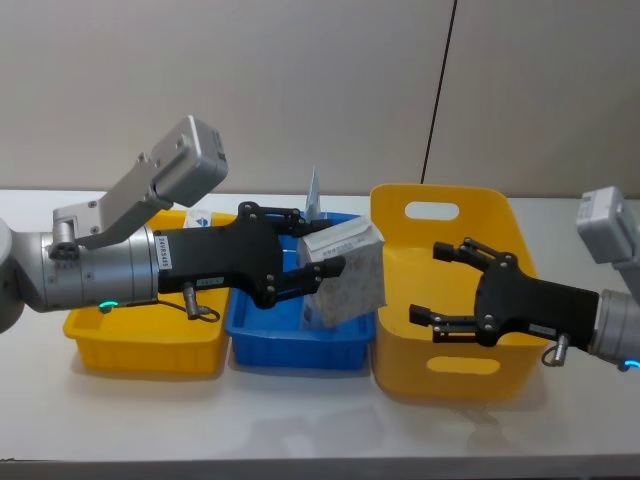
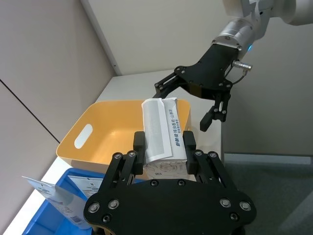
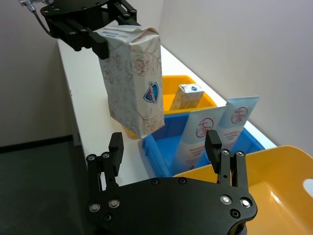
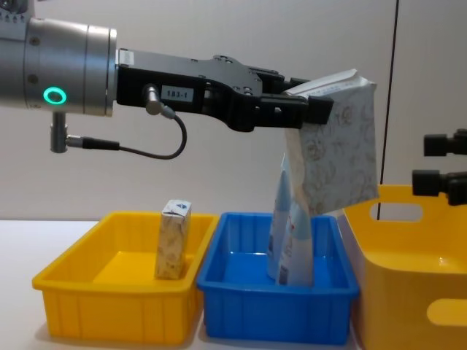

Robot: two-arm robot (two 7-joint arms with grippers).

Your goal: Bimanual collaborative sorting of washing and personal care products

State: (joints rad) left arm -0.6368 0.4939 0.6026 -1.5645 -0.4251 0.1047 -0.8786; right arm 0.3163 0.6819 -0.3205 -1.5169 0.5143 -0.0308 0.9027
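left tool (image 1: 318, 242): we see it pinching the pack (image 1: 348, 280) by its top, pack hanging just under it
right tool (image 1: 428, 284): spread wide, facing the pack, not touching it
tubes (image 4: 290, 240): standing in the tray (image 4: 270, 315) below the left tool

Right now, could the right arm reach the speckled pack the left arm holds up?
Probably yes: the right gripper hangs open over the tall yellow bin, facing the pack in the left gripper, with open air between them.

Open gap between pack (image 1: 350, 275) and right tool (image 1: 428, 283); upright tubes (image 4: 290, 248) in blue tray (image 1: 290, 350) below.
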